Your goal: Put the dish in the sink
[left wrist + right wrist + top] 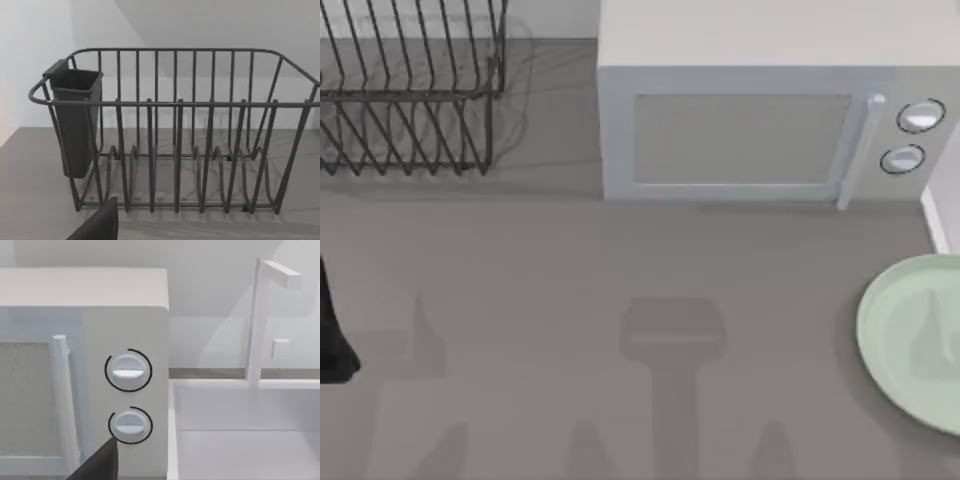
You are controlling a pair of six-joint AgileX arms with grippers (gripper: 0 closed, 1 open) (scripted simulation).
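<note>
On the grey table (570,300), toward the top view's right edge: the dish (910,335), a pale mint-green plate with a shallow raised rim, lying flat and partly cut off by the picture's border. It rests in front of the microwave (750,130) and well apart from it.

Microwave: grey-white, at the back of the table, right of centre; vertical door handle (855,150) and two round knobs (912,135) on its right side. The right wrist view shows the same knobs (128,370) one above the other.

The sink (938,220): a thin white rim at the top view's right edge, just beside the microwave and behind the dish. In the right wrist view its white basin (240,440) sits directly beside the microwave, with a white faucet (260,320) standing at its back rim.

Dish rack (410,90): black wire, back left of the table. The left wrist view shows it (190,130) upright with a dark cutlery cup (75,120) hung on one end.

Left arm (332,330): a dark part at the top view's left edge. Whether either gripper's fingers are apart or together cannot be told.
</note>
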